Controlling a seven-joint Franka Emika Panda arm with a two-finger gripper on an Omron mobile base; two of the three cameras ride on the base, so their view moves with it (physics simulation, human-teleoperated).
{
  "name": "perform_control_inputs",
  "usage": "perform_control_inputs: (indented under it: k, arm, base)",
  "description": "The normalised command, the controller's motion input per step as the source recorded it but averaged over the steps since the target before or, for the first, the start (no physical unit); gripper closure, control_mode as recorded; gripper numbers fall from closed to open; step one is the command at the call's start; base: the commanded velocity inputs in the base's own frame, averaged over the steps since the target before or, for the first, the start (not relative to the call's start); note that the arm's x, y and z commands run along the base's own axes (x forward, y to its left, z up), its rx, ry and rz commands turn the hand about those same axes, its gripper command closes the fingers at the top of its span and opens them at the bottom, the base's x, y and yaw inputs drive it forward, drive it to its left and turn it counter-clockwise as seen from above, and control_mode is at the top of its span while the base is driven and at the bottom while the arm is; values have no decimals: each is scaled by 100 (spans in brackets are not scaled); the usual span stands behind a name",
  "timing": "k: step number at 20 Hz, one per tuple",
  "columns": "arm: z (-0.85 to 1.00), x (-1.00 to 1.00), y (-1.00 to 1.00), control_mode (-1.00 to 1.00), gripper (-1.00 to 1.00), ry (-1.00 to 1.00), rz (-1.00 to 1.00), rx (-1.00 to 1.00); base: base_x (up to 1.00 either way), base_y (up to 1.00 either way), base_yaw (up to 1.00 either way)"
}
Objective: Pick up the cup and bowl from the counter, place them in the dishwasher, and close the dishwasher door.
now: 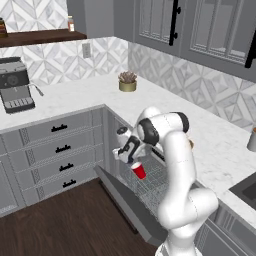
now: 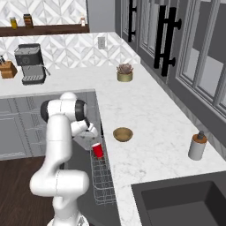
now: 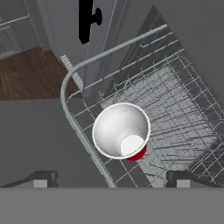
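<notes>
The red cup point(image 1: 139, 170) point(image 2: 97, 150) with its white inside point(image 3: 121, 136) sits slightly tilted in the corner of the grey wire rack point(image 3: 175, 113) point(image 2: 102, 181) of the open dishwasher. My gripper point(image 1: 132, 161) point(image 2: 93, 140) point(image 3: 111, 180) hangs just above it, open, its fingertips point(image 3: 41, 179) standing wide of the cup on both sides without touching it. The dishwasher door point(image 1: 130, 205) is folded down toward the floor. The tan bowl point(image 2: 122, 134) rests on the white counter point(image 2: 145, 114) just right of the dishwasher; in the left base view my arm hides most of it.
A potted plant point(image 1: 127, 81) point(image 2: 125, 73) stands in the counter's corner, a coffee machine point(image 1: 15, 85) point(image 2: 30, 64) further left. A grey soap dispenser point(image 2: 197, 146) stands by the dark sink point(image 2: 185, 203). Grey drawers point(image 1: 60, 150) flank the dishwasher above the wood floor point(image 1: 60, 225).
</notes>
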Motion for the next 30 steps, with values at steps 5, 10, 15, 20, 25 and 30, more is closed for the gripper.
perform_control_inputs:
  k: [5,10,15,20,25,30]
  arm:
    - [93,-100,-17,-100,-100,0,-2,1]
    - [100,-79,-6,-100,-100,1,0,0]
    - [100,-32,-23,-100,-100,13,0,0]
    - [99,-9,-51,-100,-100,24,1,0]
    - [14,0,-56,-100,-100,4,4,0]
    - [0,12,-67,-100,-100,2,9,0]
  base:
    - [0,0,0]
    - [0,0,0]
    - [0,0,0]
    - [0,0,0]
    - [0,0,0]
    - [0,0,0]
